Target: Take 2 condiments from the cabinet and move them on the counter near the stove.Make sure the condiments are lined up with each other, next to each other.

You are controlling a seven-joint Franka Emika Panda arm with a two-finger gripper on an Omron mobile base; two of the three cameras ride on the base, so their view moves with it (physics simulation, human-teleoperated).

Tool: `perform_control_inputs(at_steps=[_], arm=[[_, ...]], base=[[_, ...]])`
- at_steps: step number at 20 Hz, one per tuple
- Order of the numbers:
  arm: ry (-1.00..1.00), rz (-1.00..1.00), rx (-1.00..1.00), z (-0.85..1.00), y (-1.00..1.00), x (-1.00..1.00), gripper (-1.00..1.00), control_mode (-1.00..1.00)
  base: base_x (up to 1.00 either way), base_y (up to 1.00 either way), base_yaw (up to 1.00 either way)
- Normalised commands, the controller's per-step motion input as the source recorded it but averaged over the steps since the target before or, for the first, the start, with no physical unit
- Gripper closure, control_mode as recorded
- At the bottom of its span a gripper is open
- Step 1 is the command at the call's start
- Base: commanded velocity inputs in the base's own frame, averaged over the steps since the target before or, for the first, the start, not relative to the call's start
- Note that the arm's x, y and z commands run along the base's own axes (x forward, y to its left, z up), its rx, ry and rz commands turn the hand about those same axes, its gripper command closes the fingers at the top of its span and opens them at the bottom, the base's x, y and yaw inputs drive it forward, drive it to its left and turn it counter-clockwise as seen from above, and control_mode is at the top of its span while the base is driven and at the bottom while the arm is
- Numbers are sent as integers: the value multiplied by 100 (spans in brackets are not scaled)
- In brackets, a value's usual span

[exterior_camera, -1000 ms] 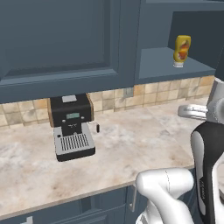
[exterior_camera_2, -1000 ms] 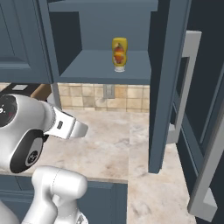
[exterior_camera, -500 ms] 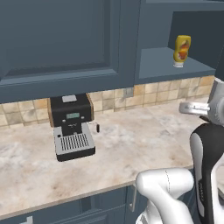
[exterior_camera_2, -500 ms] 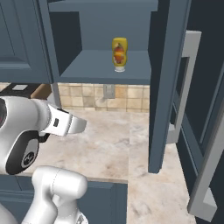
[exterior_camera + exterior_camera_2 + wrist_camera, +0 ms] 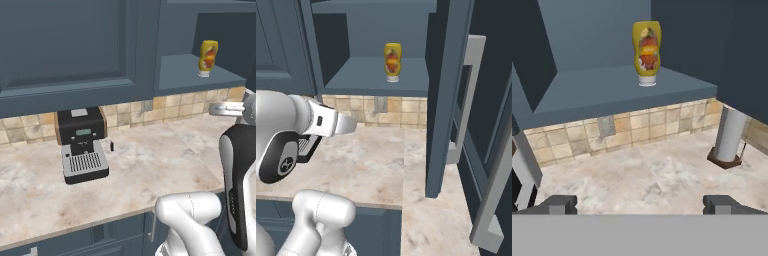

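the claw (image 5: 640, 204) hangs open and empty above the table (image 5: 642, 182), its two dark fingertips (image 5: 558, 204) spread wide at the bottom of the hand view, facing the tiled backsplash (image 5: 637, 127) and the open cabinet (image 5: 587, 60) above it. on the cabinet's slate-blue shelf (image 5: 617, 92) a yellow bottle (image 5: 647, 46) with a red-orange label stands cap down, near the shelf's right side, well apart from the claw. a white paper-towel roll (image 5: 730, 135) stands upright on a dark base on the table, below and right of the shelf. in the left base view the same bottle (image 5: 207, 57) sits on the shelf at upper right, and a black and silver coffee machine (image 5: 82, 145) stands on the table against the backsplash, far to the left
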Motion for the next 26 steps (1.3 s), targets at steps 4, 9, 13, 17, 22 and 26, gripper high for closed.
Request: perform_control_inputs(at_steps=[4, 9, 13, 17, 22, 26], arm=[[0, 0, -4, 42, -14, 8, -100, -100], [0, 0, -4, 22, -4, 22, -100, -100], [0, 0, -3, 14, -2, 21, -100, -100], [-1, 0, -3, 7, -3, 30, -100, -100], [-2, 0, -2, 3, -4, 33, -100, -100], [-1, 0, -1, 8, -7, 29, -100, -100]], base=[[0, 0, 0], [0, 0, 0], [0, 0, 0], [0, 0, 0], [0, 0, 0], [0, 0, 0]])
